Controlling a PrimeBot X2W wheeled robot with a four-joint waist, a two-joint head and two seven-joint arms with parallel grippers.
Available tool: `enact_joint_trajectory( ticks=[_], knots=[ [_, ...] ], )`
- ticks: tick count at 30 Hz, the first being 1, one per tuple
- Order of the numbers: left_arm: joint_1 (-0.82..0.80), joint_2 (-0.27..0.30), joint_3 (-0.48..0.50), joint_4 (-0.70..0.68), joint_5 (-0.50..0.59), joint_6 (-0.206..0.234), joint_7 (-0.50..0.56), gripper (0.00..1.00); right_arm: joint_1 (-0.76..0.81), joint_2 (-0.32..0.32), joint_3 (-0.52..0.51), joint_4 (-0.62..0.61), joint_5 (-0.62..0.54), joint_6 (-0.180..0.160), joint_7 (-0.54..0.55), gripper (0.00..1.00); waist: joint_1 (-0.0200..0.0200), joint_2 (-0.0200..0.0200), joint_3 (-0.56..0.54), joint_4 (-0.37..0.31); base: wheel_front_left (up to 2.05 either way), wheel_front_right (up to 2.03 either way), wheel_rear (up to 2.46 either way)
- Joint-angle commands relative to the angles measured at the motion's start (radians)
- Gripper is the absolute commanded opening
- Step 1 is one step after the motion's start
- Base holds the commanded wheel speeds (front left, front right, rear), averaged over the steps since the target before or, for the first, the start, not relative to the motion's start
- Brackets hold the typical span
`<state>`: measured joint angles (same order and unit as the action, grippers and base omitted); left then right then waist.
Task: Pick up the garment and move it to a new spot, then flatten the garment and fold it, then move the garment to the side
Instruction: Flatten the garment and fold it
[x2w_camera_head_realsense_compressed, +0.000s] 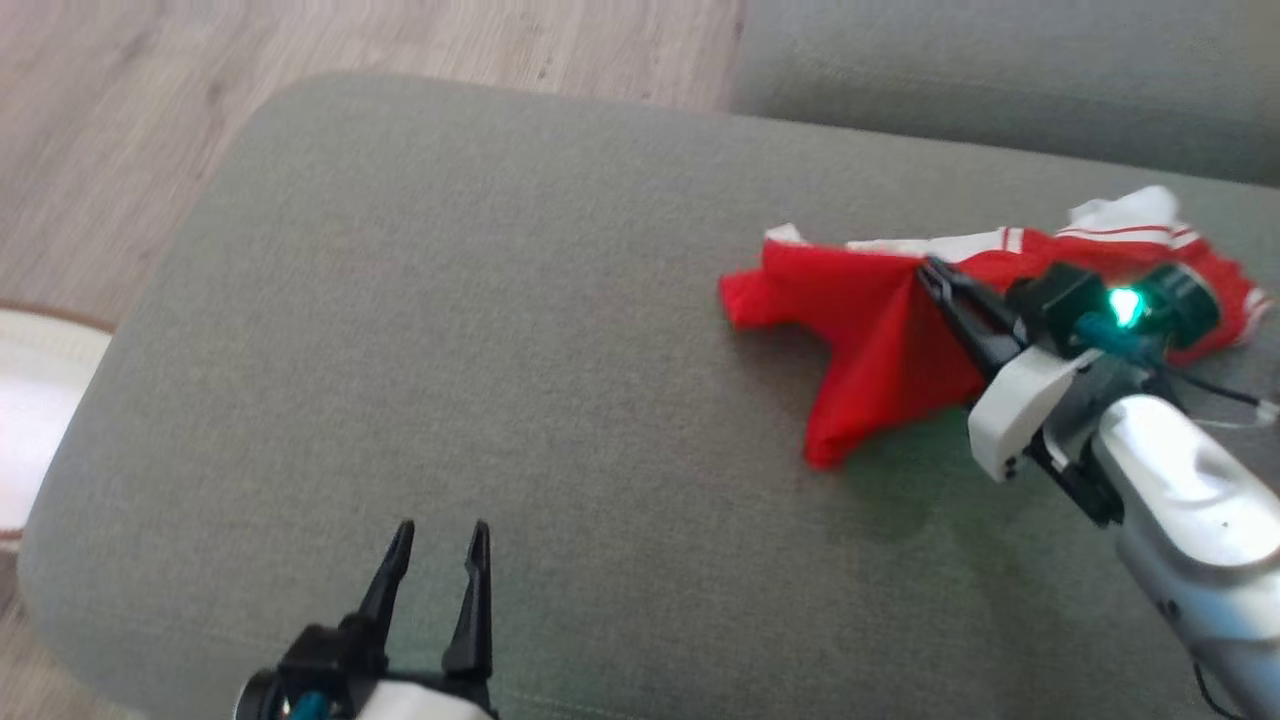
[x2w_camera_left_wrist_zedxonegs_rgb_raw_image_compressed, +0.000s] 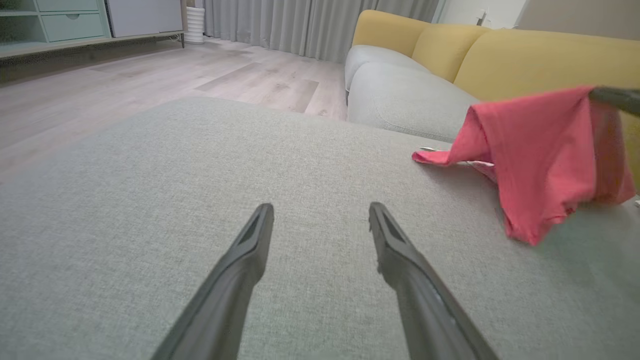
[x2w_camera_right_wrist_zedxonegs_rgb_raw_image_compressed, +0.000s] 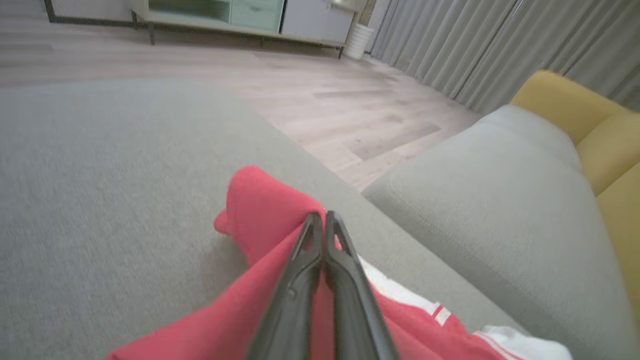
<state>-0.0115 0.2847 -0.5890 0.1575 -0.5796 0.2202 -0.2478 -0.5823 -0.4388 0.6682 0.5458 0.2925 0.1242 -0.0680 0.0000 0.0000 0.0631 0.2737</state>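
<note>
The garment (x2w_camera_head_realsense_compressed: 870, 310) is red with white striped trim and lies on the grey ottoman (x2w_camera_head_realsense_compressed: 450, 330) at the right. My right gripper (x2w_camera_head_realsense_compressed: 928, 268) is shut on a fold of its red cloth and lifts it into a peak, so the cloth hangs down from the tips. The right wrist view has the closed fingers (x2w_camera_right_wrist_zedxonegs_rgb_raw_image_compressed: 324, 220) pinching the garment (x2w_camera_right_wrist_zedxonegs_rgb_raw_image_compressed: 260, 215), white trim to their lower right. My left gripper (x2w_camera_head_realsense_compressed: 438, 535) is open near the ottoman's front edge, far left of the garment. In the left wrist view my left gripper (x2w_camera_left_wrist_zedxonegs_rgb_raw_image_compressed: 321, 209) spreads over bare cushion, the lifted garment (x2w_camera_left_wrist_zedxonegs_rgb_raw_image_compressed: 540, 150) at right.
A grey sofa seat (x2w_camera_head_realsense_compressed: 1000, 70) borders the ottoman at the back right, with yellow back cushions (x2w_camera_left_wrist_zedxonegs_rgb_raw_image_compressed: 500, 50) behind it. Wooden floor (x2w_camera_head_realsense_compressed: 130, 110) lies to the left. A white thing (x2w_camera_head_realsense_compressed: 35, 410) sits on the floor at the far left. Cabinets (x2w_camera_left_wrist_zedxonegs_rgb_raw_image_compressed: 75, 20) stand across the room.
</note>
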Motion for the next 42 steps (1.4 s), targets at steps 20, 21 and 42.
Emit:
enact_joint_trajectory(
  ticks=[20, 21, 42],
  knots=[
    [-0.044, -0.004, 0.001, -0.041, 0.014, -0.013, -0.008, 1.0, 0.003, -0.048, -0.078, -0.375, -0.062, 0.007, 0.198, 0.0, 0.0, 0.0, 0.03, 0.04, 0.0, 0.0, 0.0],
    [-0.051, -0.009, -0.001, -0.038, 0.016, -0.017, -0.008, 1.0, -0.039, -0.045, -0.057, -0.341, -0.059, 0.007, 0.2, 0.0, 0.0, 0.0, 0.042, 0.056, 0.0, 0.0, 0.0],
    [-0.116, -0.093, 0.011, 0.019, 0.059, -0.062, -0.014, 1.0, -0.373, 0.07, -0.008, 0.319, -0.043, 0.007, -0.044, 1.0, 0.0, 0.0, 0.141, 0.099, 0.0, 0.0, 0.0]
  ],
)
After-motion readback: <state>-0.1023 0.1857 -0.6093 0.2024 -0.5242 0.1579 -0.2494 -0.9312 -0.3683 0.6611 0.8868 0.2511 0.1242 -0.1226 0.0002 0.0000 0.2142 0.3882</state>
